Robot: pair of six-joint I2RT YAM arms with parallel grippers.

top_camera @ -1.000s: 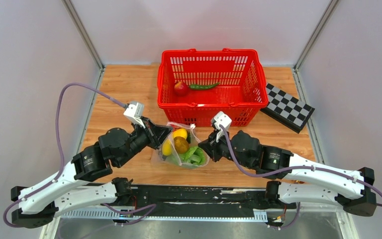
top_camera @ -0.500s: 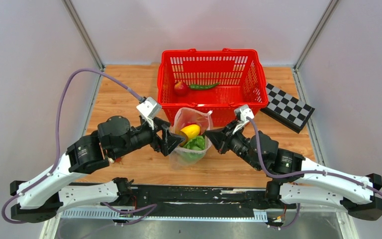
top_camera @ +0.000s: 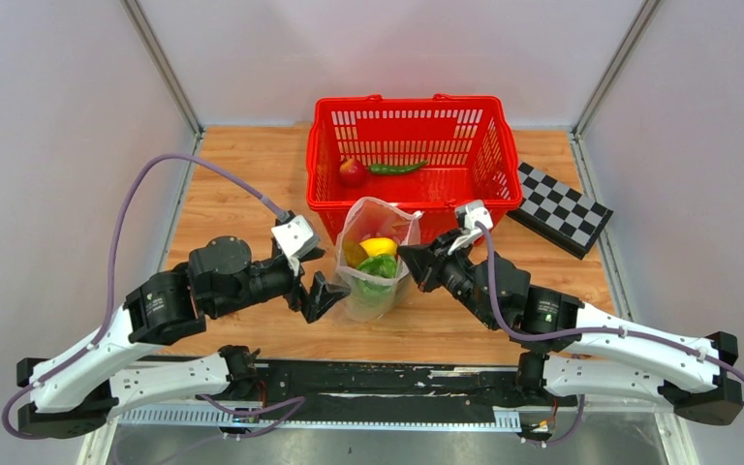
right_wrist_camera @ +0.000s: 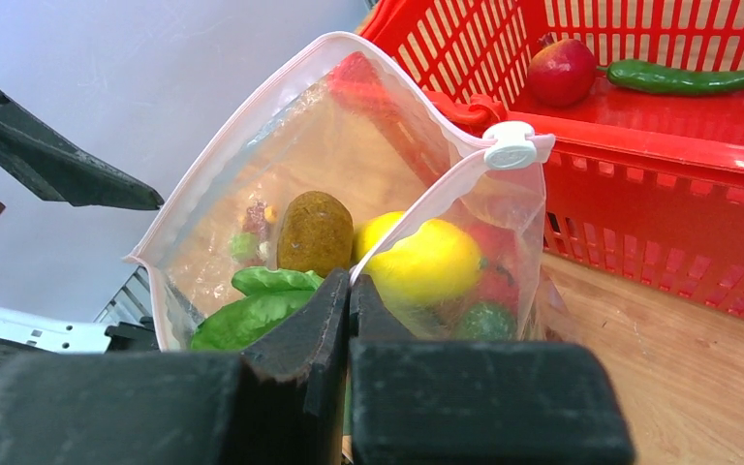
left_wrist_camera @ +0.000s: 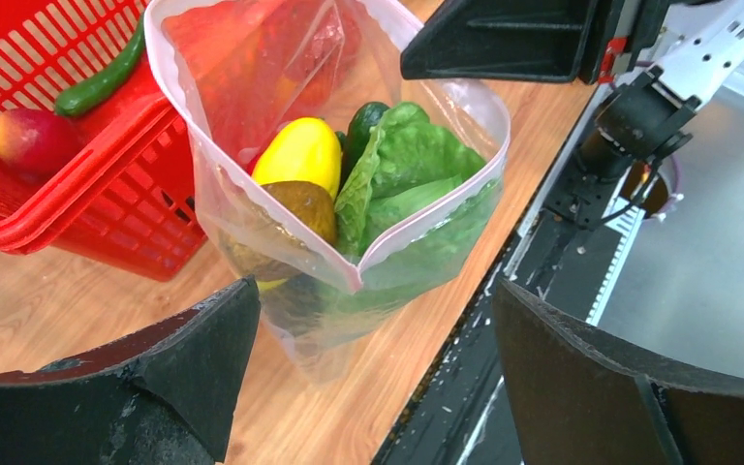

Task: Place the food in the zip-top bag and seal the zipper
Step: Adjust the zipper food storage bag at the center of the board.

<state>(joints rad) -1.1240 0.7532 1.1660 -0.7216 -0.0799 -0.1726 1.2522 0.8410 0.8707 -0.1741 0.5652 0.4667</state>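
Right gripper: jaws closed, pinching the pale zipper strip on the near rim of the clear, crinkly zip-top plastic bag. A small white slider sits at the strip's far end, upper right of the wrist view. The bag stands upright with its mouth gaping at the centre of the overhead view, on the wooden table, just in front of the red plastic mesh basket.

Bag contents: yellow toy lemon, brown oval piece, pale-green lettuce leaf.

Left gripper: jaws spread wide, holding nothing, just beside the bag's left side.

A red toy apple and a slim green chili lie in the basket.
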